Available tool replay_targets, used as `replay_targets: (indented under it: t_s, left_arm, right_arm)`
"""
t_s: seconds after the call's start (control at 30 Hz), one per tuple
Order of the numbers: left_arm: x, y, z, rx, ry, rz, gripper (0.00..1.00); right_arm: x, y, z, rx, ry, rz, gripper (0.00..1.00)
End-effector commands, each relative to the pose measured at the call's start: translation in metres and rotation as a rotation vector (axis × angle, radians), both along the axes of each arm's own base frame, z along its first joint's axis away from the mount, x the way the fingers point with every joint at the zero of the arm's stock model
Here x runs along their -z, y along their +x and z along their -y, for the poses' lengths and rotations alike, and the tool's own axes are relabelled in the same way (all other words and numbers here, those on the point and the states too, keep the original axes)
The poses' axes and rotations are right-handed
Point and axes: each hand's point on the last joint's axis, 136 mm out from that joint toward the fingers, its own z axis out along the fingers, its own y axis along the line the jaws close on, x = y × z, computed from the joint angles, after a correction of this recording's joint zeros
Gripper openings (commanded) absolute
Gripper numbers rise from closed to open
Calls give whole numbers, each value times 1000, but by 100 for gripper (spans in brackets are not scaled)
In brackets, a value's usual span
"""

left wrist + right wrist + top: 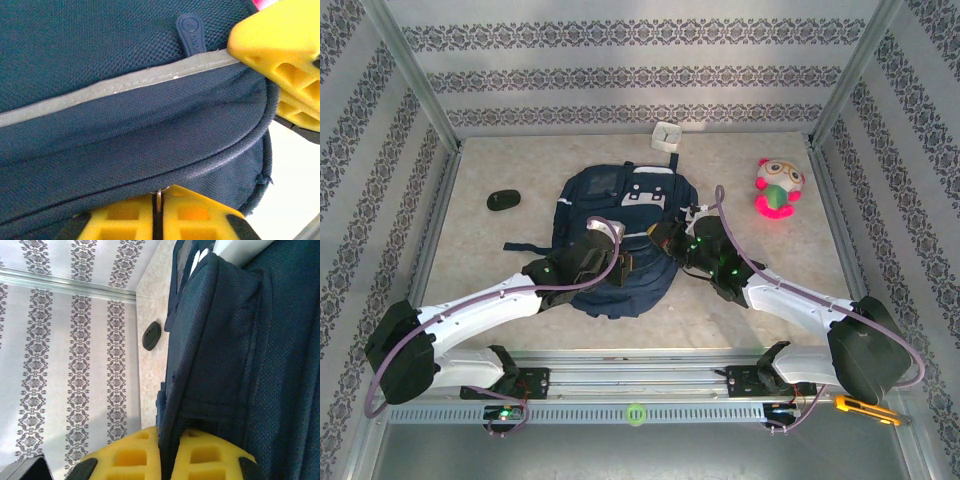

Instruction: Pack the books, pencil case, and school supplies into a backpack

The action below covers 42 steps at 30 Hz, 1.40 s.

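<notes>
The backpack (620, 195) lay flat in the middle of the table. The left gripper (155, 212) was shut tight on a small metal zip pull (158, 195) at the edge of the bag. The right gripper (167, 445) was shut too, pinching a fold of the blue cloth. This looked like the zip step, but whether the bag was being opened or closed was hard to tell. Next, the left arm would need to drag the pull along its track while the right one held the cloth firm. A small pale clock sat by the back wall, right by the bag.
</notes>
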Motion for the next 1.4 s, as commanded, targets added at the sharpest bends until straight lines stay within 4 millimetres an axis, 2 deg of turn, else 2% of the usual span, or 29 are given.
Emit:
replay_targets:
  t_s: [0.0,0.2,0.4,0.53,0.63,0.67,0.77,0.83,0.93,1.03,1.23,1.27,1.3,1.37]
  left_arm:
    - [-12,13,-20,-99,41,45,0]
    - [5,0,-53,-143,130,-18,0]
    - [15,-13,-81,-174,150,-28,0]
    - [12,-11,-74,-100,102,26,0]
    - [5,-8,-56,17,64,52,0]
    - [2,-8,-49,61,57,57,0]
    - [-6,-9,-30,174,43,69,0]
    - [-9,-11,-21,229,30,64,0]
    - [-12,-14,-13,276,8,47,0]
    - [-16,-15,-10,299,-4,53,0]
    - [-20,-13,-10,303,-11,64,0]
    - [-21,-16,-7,323,-25,58,0]
    - [-22,-19,-5,341,-36,57,0]
    - [-22,-20,-3,356,-44,57,0]
  right_arm:
    - [-43,7,5,17,59,134,0]
    - [-43,10,19,14,52,134,0]
    - [-26,15,47,18,25,87,0]
    - [-22,15,52,-5,32,72,0]
    - [-28,13,50,-55,29,102,0]
    - [-33,12,49,-91,17,134,5]
    - [-45,2,56,-182,-76,261,35]
    - [-47,-9,63,-254,-197,362,47]
    - [-47,-30,77,-340,-454,496,53]
    - [-60,-40,84,-424,-663,632,54]
    - [-70,-57,59,-614,-835,893,58]
    - [-61,-79,31,-848,-944,1173,61]
    - [-49,-88,14,-989,-984,1340,64]
    - [-47,-81,0,-1026,-983,1409,64]
